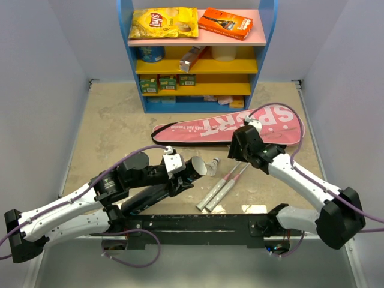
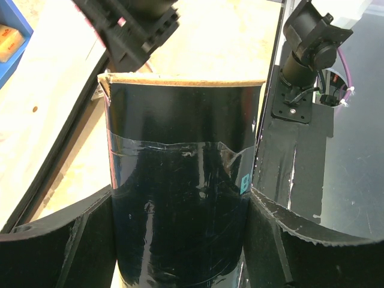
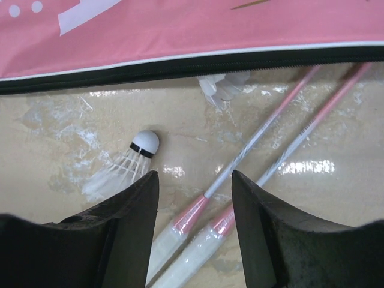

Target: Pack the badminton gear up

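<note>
The long black tube [image 1: 157, 191] is held slanted over the table, its open end [image 1: 199, 167] toward the middle. My left gripper [image 1: 183, 174] is shut on the tube near that end. In the left wrist view the tube [image 2: 180, 174] fills the gap between both fingers [image 2: 57, 240]. The pink SPORT bag [image 1: 234, 127] lies across the back. Two rackets with white handles [image 1: 214, 193] lie side by side, their heads in the bag. My right gripper [image 3: 195, 204] is open just above the racket handles [image 3: 198, 246]. A white shuttlecock [image 3: 129, 159] lies just left of it, also seen from above [image 1: 214, 165].
A blue and yellow shelf [image 1: 198, 63] stands at the back with a yellow crisp packet [image 1: 164, 23] and an orange box [image 1: 225, 22] on top. A second white feathery shape [image 3: 222, 87] lies at the bag's zip edge. A black bar [image 1: 198, 223] runs along the near edge.
</note>
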Robot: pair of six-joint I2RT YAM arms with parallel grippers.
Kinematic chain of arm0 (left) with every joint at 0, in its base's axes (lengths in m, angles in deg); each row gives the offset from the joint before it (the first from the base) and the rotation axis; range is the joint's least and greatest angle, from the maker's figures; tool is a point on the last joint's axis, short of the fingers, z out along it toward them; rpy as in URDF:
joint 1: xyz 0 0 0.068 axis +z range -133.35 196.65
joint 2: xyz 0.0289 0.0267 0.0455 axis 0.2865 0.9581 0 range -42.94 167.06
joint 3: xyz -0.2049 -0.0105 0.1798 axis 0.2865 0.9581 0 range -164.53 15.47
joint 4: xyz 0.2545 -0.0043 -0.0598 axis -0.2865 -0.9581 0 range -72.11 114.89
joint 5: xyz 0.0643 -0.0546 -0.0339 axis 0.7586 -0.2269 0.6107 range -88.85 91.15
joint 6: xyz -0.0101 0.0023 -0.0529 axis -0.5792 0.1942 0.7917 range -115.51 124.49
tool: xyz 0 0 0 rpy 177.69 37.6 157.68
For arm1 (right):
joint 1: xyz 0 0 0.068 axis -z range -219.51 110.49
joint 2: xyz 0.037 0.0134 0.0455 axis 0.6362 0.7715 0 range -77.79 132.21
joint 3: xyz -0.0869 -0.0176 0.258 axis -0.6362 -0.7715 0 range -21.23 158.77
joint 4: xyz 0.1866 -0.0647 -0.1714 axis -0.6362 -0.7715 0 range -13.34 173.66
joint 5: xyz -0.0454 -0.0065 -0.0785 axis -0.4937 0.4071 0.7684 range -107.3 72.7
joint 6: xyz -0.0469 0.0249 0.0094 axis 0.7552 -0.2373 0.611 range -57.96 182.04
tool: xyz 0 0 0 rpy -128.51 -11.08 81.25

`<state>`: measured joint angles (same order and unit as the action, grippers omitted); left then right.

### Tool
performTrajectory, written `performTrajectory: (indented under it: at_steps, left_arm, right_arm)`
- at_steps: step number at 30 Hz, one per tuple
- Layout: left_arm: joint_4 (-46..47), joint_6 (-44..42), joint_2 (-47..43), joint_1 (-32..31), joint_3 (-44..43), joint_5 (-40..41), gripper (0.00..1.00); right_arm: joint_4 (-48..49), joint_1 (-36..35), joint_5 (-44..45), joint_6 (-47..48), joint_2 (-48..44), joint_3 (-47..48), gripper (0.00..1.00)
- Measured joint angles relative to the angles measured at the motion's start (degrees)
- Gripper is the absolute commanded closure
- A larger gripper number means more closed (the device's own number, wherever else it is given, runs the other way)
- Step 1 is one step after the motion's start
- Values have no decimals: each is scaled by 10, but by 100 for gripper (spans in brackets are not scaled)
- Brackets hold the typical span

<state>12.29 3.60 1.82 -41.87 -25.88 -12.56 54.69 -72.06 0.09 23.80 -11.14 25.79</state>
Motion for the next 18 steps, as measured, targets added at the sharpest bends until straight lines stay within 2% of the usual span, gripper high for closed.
performTrajectory:
  at_steps: [10,18]
  left_arm:
    - [6,0,-11,0,8,-5,100]
    - [6,0,-11,0,8,-6,100]
  right_arm:
    - [85,0,14,40,85,0,50]
    - [105,1,42,56,160,0,53]
